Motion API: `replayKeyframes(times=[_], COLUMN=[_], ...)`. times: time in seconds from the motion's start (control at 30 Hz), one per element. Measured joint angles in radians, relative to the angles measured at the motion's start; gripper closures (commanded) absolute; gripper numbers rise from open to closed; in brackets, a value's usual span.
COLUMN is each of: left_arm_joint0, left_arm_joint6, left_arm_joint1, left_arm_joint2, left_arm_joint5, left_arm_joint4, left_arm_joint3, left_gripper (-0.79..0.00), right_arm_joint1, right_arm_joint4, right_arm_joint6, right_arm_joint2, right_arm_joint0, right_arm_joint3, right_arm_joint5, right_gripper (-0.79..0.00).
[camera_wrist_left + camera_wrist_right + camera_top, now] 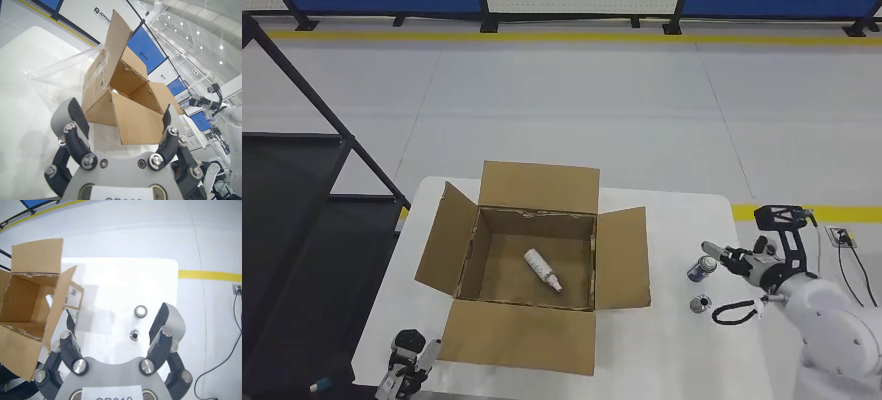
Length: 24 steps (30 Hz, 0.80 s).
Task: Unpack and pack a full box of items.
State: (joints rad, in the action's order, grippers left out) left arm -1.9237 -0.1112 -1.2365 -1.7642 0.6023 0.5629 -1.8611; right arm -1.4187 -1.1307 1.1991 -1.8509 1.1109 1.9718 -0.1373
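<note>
Right pincer (115, 307) agape above can (140, 311)

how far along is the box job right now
Done: a white bottle lies in the open cardboard box. In hand: nothing; left end effector and right end effector are open, the right by a can and a metal fitting. Remaining: those two items sit on the table beside the box.

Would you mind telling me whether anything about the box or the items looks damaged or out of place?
The cardboard box has ragged, torn edges along its flap folds, and a loose strip of clear tape trails from one outer flap over the table. Inside, a white bottle lies on its side. Nothing looks spilled.
</note>
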Motion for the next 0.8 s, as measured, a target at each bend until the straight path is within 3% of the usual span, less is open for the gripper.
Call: replayKeyframes(times=[0.2,0.43,0.53,0.57,0.63,0.7,0.77,0.8], left_arm_joint0=[0.0,0.0,0.0,0.0,0.0,0.0,0.0,0.0], left_arm_joint6=[0.0,0.0,0.0,0.0,0.0,0.0,0.0,0.0], left_arm_joint1=[0.0,0.0,0.0,0.0,0.0,0.0,0.0,0.0], left_arm_joint2=[0.0,0.0,0.0,0.0,0.0,0.0,0.0,0.0], left_arm_joint5=[0.0,0.0,0.0,0.0,0.0,0.0,0.0,0.0], left_arm_joint4=[0.0,0.0,0.0,0.0,0.0,0.0,0.0,0.0], left_arm_joint3=[0.0,0.0,0.0,0.0,0.0,0.0,0.0,0.0], left_gripper=[-0.785,-0.785,-0.785,-0.785,-0.785,-0.785,-0.785,-0.785], right_arm_joint1=[0.022,0.032,0.035,0.036,0.039,0.04,0.042,0.043], right_arm_joint4=[-0.143,-0.273,-0.275,-0.274,-0.275,-0.28,-0.282,-0.282], right_arm_joint6=[0.016,-0.002,0.001,0.003,0.008,0.005,0.002,0.002], right_arm_joint2=[0.062,0.151,0.166,0.17,0.182,0.196,0.206,0.21], right_arm_joint0=[-0.122,-0.196,-0.212,-0.217,-0.232,-0.244,-0.252,-0.255], right_arm_joint3=[-0.301,-0.489,-0.527,-0.54,-0.571,-0.599,-0.616,-0.621], right_arm_joint5=[-0.055,-0.047,-0.049,-0.05,-0.054,-0.057,-0.056,-0.056], right_gripper=[-0.785,-0.782,-0.606,-0.419,-0.339,-0.212,-0.034,-0.009])
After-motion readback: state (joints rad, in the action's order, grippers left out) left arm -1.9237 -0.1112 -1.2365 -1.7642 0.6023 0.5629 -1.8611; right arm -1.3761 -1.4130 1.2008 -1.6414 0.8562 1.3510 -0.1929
